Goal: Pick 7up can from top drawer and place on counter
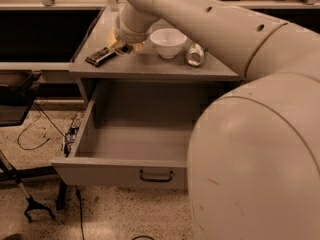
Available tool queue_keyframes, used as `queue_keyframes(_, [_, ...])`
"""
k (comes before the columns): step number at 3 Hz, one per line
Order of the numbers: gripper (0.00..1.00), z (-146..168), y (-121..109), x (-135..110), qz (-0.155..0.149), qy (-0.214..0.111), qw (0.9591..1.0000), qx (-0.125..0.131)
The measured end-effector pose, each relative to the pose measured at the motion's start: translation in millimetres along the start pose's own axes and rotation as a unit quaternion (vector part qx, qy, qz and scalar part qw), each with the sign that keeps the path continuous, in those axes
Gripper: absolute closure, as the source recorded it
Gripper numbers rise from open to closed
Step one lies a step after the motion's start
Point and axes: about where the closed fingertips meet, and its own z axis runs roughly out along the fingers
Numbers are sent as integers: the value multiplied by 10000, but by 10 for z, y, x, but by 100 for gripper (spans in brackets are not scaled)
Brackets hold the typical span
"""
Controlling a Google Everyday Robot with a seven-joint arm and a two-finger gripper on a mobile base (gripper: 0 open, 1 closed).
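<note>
The 7up can (195,54), pale and silvery, lies on its side on the grey counter (150,66), just right of a white bowl (168,41). The top drawer (132,171) is pulled wide open below the counter, with a small dark bar handle (156,176). The part of its inside that shows holds nothing; its right part is hidden behind my arm. My gripper (122,46) is at the end of the arm over the counter's left part, left of the bowl and well apart from the can.
A flat dark object (100,57) lies on the counter's left edge beside the gripper. My large pale arm (250,149) fills the lower right. Dark recessed bays (45,34) flank the cabinet. Cables (30,134) and a stand foot (35,206) lie on the floor at left.
</note>
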Motion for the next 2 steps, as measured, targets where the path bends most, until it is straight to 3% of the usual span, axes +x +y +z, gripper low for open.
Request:
queue_keyframes(1, [100,105,-101,50,115,96,9996,235])
queue_keyframes(2, [84,183,-151,87,167,171,9986,479])
